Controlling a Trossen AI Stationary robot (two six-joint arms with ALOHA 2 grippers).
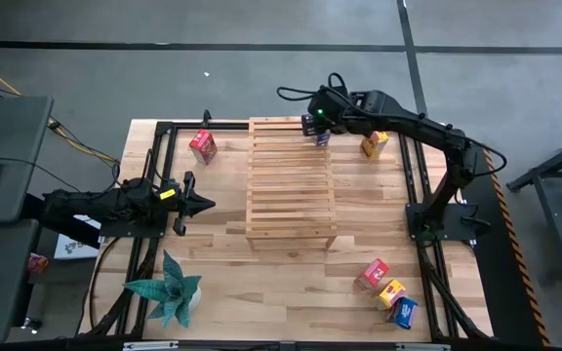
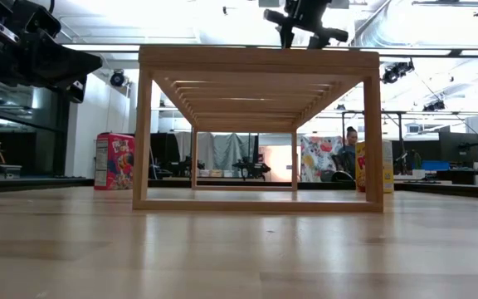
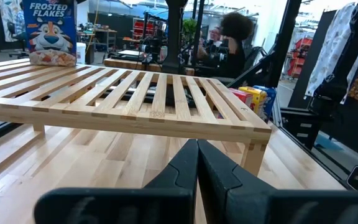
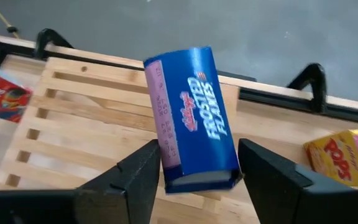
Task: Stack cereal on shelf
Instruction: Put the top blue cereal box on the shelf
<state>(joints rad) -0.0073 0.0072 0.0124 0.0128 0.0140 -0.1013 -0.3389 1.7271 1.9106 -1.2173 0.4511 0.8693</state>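
The shelf (image 1: 291,200) is a light-wood slatted rack in the middle of the table. A blue cereal box (image 4: 194,112) stands upright on the slats at its far right corner (image 1: 322,139); the left wrist view shows it too (image 3: 51,31). My right gripper (image 4: 199,146) slants down from above, open, with a finger on either side of the box's upper end. My left gripper (image 1: 203,204) is shut and level at the table's left, pointing at the shelf. A red box (image 1: 203,146) and a yellow box (image 1: 375,143) stand on the table beside the shelf's far end. My right gripper has one finger (image 4: 148,165) close against the blue box's narrow pink side (image 4: 161,149), near the top. The other finger (image 4: 257,165) stands a sliver off the opposite side. I cannot tell whether either finger touches the box, which rests on the slats.
Three more cereal boxes, red (image 1: 371,275), yellow (image 1: 390,292) and blue (image 1: 404,312), lie at the near right. A teal plant (image 1: 169,290) stands at the near left. Black frame rails (image 1: 413,185) run along the table's sides.
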